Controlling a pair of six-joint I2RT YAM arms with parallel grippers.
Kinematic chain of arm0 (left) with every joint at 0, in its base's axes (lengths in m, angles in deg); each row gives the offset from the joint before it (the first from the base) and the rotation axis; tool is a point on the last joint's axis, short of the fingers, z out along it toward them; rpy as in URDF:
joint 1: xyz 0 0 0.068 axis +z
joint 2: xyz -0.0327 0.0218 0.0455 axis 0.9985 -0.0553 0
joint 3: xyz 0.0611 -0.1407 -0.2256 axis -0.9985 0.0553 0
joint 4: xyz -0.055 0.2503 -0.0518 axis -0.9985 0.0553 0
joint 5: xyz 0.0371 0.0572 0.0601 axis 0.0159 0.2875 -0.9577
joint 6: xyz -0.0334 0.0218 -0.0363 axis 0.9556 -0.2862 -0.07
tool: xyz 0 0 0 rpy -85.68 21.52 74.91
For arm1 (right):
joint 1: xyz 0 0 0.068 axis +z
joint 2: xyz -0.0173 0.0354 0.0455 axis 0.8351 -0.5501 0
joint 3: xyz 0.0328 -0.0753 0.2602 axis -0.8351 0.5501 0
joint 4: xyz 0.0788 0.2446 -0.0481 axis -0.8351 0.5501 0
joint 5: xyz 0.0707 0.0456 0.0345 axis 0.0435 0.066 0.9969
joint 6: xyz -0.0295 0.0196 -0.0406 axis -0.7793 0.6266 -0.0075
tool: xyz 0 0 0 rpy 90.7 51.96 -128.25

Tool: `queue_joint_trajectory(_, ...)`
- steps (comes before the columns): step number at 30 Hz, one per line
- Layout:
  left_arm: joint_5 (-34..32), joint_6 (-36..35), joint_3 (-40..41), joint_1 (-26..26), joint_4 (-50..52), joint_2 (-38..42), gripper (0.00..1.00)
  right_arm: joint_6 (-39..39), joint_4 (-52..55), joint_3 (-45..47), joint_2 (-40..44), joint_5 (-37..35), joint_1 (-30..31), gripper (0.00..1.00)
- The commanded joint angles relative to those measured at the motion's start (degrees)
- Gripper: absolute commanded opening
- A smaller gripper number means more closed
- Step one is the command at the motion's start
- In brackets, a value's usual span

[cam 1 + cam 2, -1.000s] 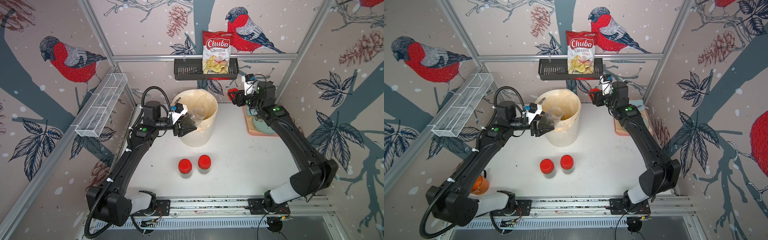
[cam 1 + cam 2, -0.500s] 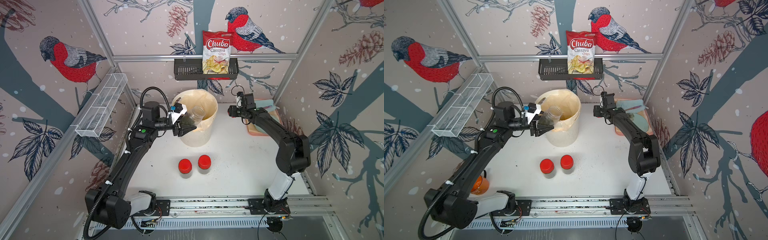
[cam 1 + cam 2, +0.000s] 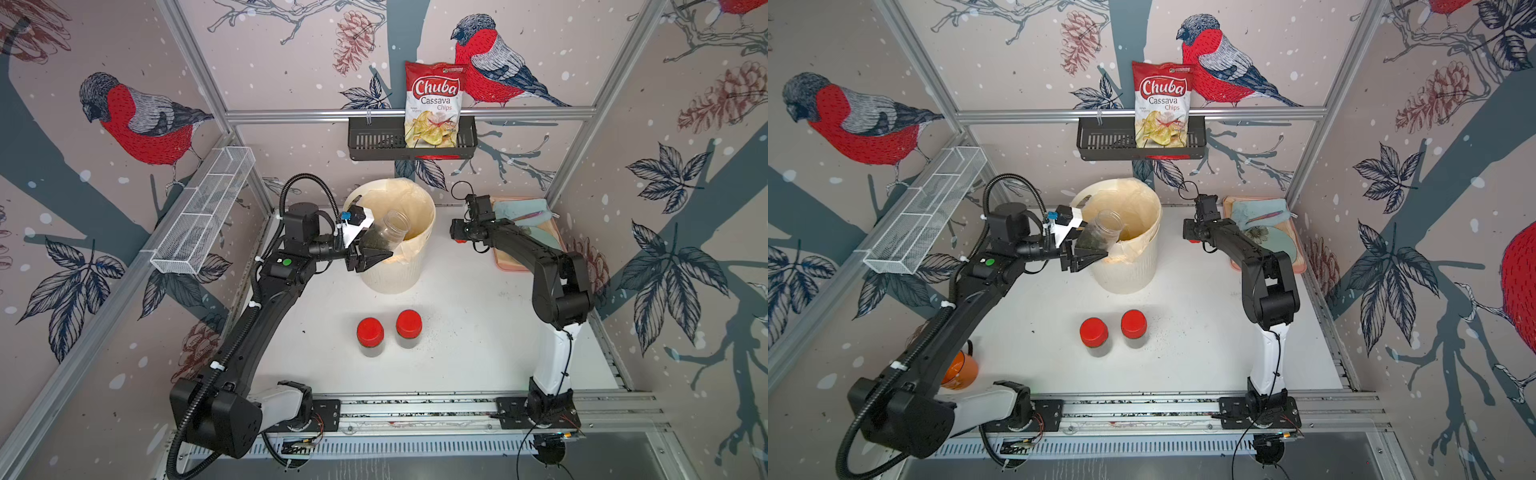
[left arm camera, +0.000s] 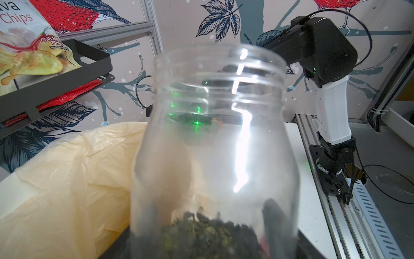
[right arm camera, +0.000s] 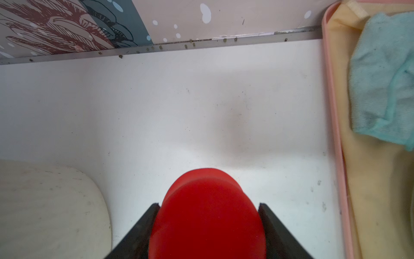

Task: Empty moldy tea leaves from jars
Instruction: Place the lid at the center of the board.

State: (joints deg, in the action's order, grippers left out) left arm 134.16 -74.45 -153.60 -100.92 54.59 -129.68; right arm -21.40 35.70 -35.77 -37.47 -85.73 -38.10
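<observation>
L tool (image 3: 379, 244) tight on open jar (image 3: 388, 230) over bin (image 3: 390, 275); R tool (image 5: 208, 207) tight on red lid (image 5: 206, 226).

Stretched left arm, left gripper (image 3: 371, 246) clamping a jar (image 3: 395, 226); folded right arm, right gripper (image 5: 208, 205) pinching a lid (image 5: 202, 226).

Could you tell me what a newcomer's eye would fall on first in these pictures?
The left claw holds an open jar tilted over the rim of the white bin at the back, with dark tea leaves in its bottom. The right claw grips a red lid near the pink tray. Two red-lidded jars stand side by side in front of the bin.
</observation>
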Motion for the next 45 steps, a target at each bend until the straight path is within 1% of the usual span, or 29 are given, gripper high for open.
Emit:
queue_joint_trajectory(1, 0.3, 0.2, 0.0, -0.1, -2.0, 0.0, 0.23, 0.9, -0.9, -1.8, -2.2, -0.5, 0.2, 0.27)
queue_joint_trajectory(8, 0.1, 0.1, -0.1, -0.1, -1.9, 0.4, 0.23, 1.4, -0.2, -4.2, -6.6, -0.6, 0.1, 0.30)
queue_joint_trajectory(16, 0.0, 0.0, 0.1, -0.1, -1.6, 0.3, 0.23, 1.8, 1.2, -6.2, -9.8, 0.1, -0.2, 0.39)
queue_joint_trajectory(28, -0.5, -0.1, 0.0, 0.0, -1.3, 0.5, 0.24, 2.3, 1.7, -6.2, -10.9, 0.0, -0.4, 0.57)
queue_joint_trajectory(35, -1.2, 0.1, -0.1, -0.1, -1.4, 0.6, 0.25, 2.5, 1.2, -5.2, -10.1, 0.3, -0.6, 0.72)
queue_joint_trajectory(40, -1.4, 0.4, -0.1, -0.1, -1.6, 0.7, 0.25, 2.6, 0.9, -4.6, -9.7, 0.3, -0.7, 0.79)
queue_joint_trajectory(45, -1.8, 0.6, -0.1, -0.1, -1.7, 1.1, 0.26, 2.7, 0.7, -4.0, -9.0, 1.2, -0.7, 0.82)
